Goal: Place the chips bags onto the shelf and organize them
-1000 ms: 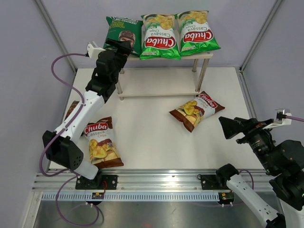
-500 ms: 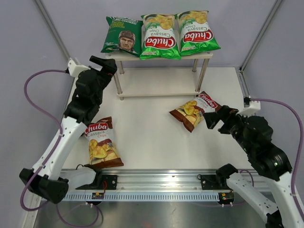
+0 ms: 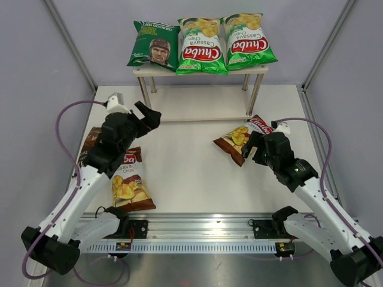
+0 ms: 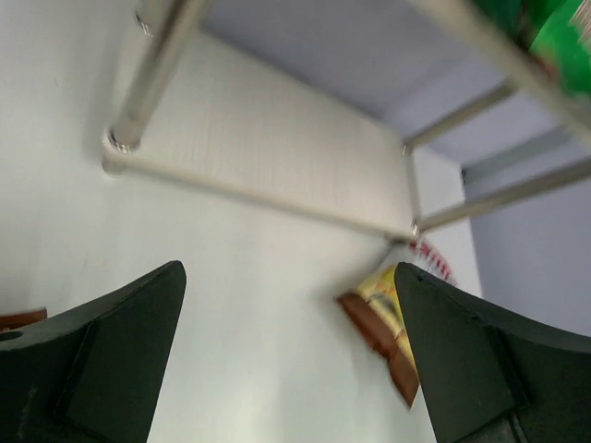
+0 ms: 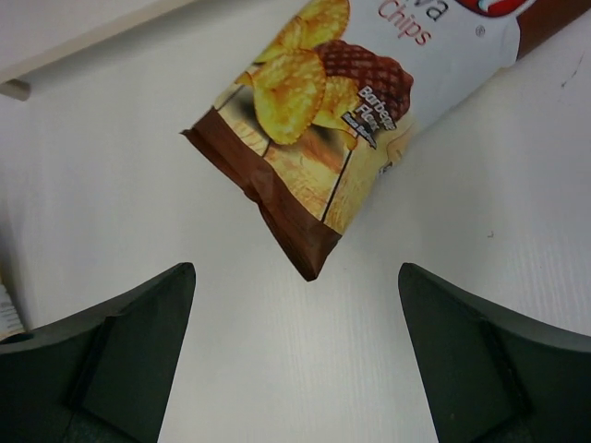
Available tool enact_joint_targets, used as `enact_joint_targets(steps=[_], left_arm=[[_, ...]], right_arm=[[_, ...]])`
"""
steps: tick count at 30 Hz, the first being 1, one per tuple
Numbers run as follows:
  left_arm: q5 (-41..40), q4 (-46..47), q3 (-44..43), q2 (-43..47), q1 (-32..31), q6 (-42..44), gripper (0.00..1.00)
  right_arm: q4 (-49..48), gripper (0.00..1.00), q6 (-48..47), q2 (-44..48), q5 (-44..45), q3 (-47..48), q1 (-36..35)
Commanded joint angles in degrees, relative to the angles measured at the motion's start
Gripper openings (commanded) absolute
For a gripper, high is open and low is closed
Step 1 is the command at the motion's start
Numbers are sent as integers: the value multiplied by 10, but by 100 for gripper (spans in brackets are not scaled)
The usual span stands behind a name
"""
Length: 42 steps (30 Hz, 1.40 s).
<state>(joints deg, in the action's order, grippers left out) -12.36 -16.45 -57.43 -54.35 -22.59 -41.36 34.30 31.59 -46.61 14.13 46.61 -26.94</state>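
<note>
The shelf (image 3: 179, 70) stands at the back with three chips bags on its top board: a dark green one with a man's face (image 3: 154, 45) and two bright green Chuba bags (image 3: 201, 46) (image 3: 248, 40). A brown-and-white Chuba bag (image 3: 238, 136) lies on the table right of centre. My right gripper (image 3: 252, 146) is open just above its near right side; in the right wrist view the bag (image 5: 342, 120) lies ahead of the open gripper (image 5: 295, 360). A second brown-and-white Chuba bag (image 3: 127, 182) lies near left. The dark brown Kettle bag (image 3: 90, 140) is mostly hidden behind my left arm. My left gripper (image 3: 148, 115) is open and empty.
The shelf's lower board (image 3: 197, 104) is bare. In the left wrist view the open gripper (image 4: 291, 360) faces the shelf's legs (image 4: 152, 69) and lower board (image 4: 277, 138), with the right-hand bag (image 4: 383, 328) beyond. Grey walls enclose the white table (image 3: 191, 179).
My left gripper has drawn back from the shelf top, down and toward the near side, leaving the dark green bag there. My right arm has swung left over the brown-and-white bag.
</note>
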Motion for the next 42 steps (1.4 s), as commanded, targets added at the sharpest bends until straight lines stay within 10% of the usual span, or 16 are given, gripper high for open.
enact_joint_targets(steps=[1, 11, 24, 42], left_arm=[[119, 31, 47, -18, -22, 39, 99], [305, 176, 115, -145, -153, 46, 99], [294, 194, 188, -160, -229, 28, 99], [310, 166, 209, -117, -236, 58, 99]], right_arm=[[-84, 99, 42, -28, -9, -34, 35], [-210, 99, 109, -77, -212, -106, 221], [-464, 100, 115, -327, -449, -66, 473], [-837, 85, 242, -675, -604, -43, 516]])
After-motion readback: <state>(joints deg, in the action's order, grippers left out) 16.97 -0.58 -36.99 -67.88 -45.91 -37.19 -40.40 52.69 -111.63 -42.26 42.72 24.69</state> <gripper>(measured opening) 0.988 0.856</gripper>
